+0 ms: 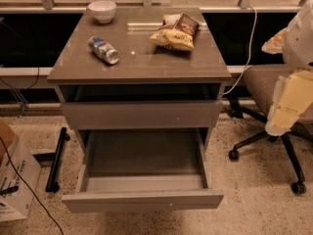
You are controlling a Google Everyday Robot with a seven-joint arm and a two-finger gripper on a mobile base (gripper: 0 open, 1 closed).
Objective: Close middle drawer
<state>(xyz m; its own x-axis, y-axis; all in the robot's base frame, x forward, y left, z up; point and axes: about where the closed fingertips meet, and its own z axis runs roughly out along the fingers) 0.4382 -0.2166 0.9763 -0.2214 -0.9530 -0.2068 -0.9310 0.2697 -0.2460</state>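
Observation:
The middle drawer [142,200] is a wide, shallow grey-brown drawer that stands pulled far out towards me. Its plain flat front is at the bottom of the view, and its empty grey floor [144,155] and sides show. Above it, the top drawer front [141,114] sits slightly out, with a dark gap under the cabinet top [139,62]. My gripper [281,121] hangs at the far right on the white and pale-yellow arm. It is held in the air over the office chair, well to the right of the open drawer and touching nothing.
On the cabinet top are a white bowl [102,10], a crushed can lying on its side [103,49] and one chip bag [175,32]. An office chair [266,89] stands to the right. A cardboard box [14,180] and a black bar [56,158] are on the left floor.

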